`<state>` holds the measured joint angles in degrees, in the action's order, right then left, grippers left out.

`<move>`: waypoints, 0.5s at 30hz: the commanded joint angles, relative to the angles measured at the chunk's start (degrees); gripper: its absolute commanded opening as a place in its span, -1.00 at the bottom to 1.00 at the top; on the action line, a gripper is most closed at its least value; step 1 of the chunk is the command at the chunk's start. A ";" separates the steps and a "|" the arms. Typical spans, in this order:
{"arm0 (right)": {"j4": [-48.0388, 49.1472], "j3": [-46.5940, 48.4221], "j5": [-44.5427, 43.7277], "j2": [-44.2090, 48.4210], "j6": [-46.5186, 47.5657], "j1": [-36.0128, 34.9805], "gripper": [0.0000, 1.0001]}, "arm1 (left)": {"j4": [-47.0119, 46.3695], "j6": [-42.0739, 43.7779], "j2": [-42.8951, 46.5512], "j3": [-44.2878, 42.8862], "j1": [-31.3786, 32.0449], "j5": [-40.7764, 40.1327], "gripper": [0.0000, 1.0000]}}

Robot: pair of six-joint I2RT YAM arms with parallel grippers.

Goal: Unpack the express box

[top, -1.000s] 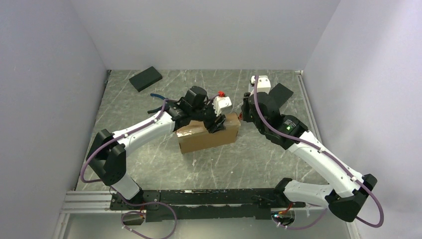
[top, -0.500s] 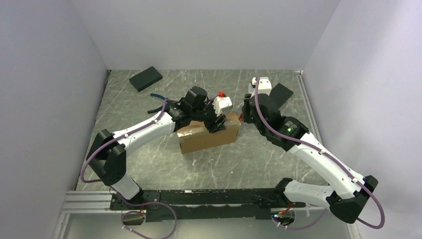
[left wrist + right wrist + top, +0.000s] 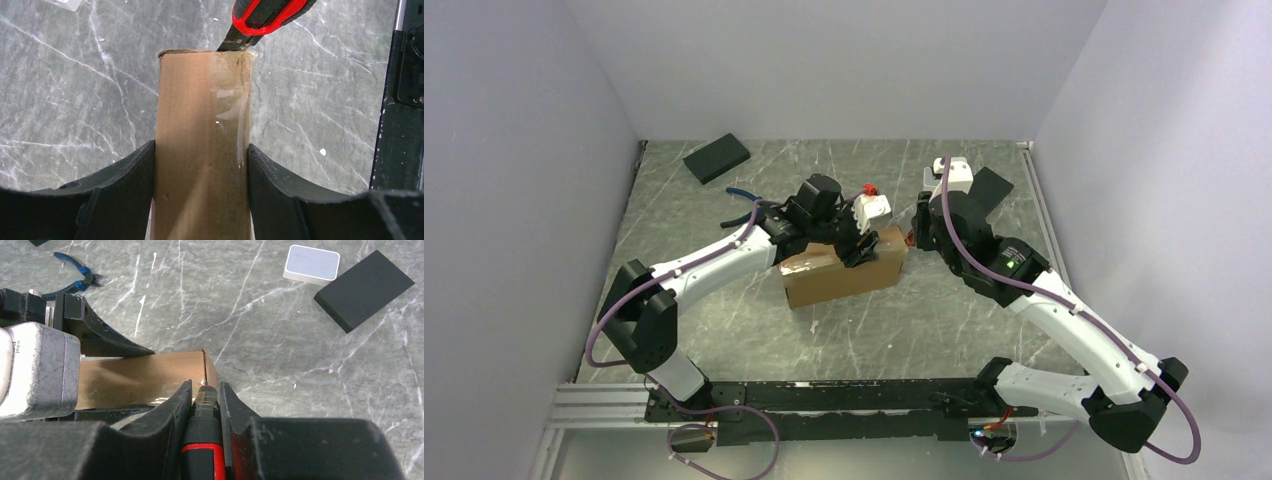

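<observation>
The two arms reach inward from the near edge of the grey marbled worktop (image 3: 724, 330). The express box (image 3: 842, 272) stands on edge near the middle of it, its narrow taped side facing up. The left gripper (image 3: 200, 155) clasps the box across that narrow side, one black finger pressed to each broad face. At the box's right end, the right gripper (image 3: 206, 390) is closed around a red-and-black utility knife (image 3: 202, 440). In the left wrist view the knife's tip meets the taped end corner of the box. Beyond the box lie blue-handled pliers (image 3: 75, 277). Farther back on the right, a white-grey case (image 3: 311, 262) sits just beside a black block (image 3: 364, 290). Another black block (image 3: 717, 158) rests in the far left corner.
</observation>
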<state>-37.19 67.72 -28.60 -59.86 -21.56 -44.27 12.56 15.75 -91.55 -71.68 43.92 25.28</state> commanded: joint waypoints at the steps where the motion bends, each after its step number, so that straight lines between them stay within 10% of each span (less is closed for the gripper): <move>1: -1.22 -1.70 4.22 0.51 -1.93 -1.13 -1.00 | 0.19 1.65 -1.79 1.15 -1.02 -9.41 -0.29; 15: -5.83 1.99 2.32 3.22 -2.68 -2.58 -1.00 | 0.19 1.84 -2.14 1.07 -1.00 -9.63 -0.31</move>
<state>-37.71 67.11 -29.56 -58.85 -21.96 -45.34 12.53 15.77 -91.55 -71.68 44.07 24.75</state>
